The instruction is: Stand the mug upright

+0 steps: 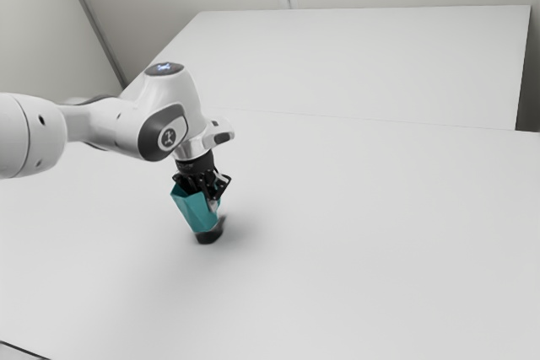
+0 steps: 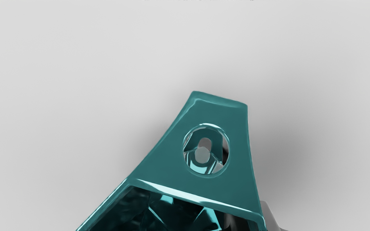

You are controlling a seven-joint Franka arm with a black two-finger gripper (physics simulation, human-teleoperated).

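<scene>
Pale emblem [image 1: 169,138] on dark cap of robot arm [image 1: 110,126], teal mug [image 1: 192,207] tilted directly below gripper [image 1: 211,196], mug interior dark with bright reflections, contents indeterminable, gripper state indeterminable, pale table [image 1: 380,233] beneath.

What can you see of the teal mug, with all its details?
The mug is teal, glossy, hard-looking and faceted, with an open mouth and a round hole through one flat face. It tilts right under the gripper, mouth upward, narrower end down, with something black at its foot. Whether it touches the table, I cannot tell.
</scene>
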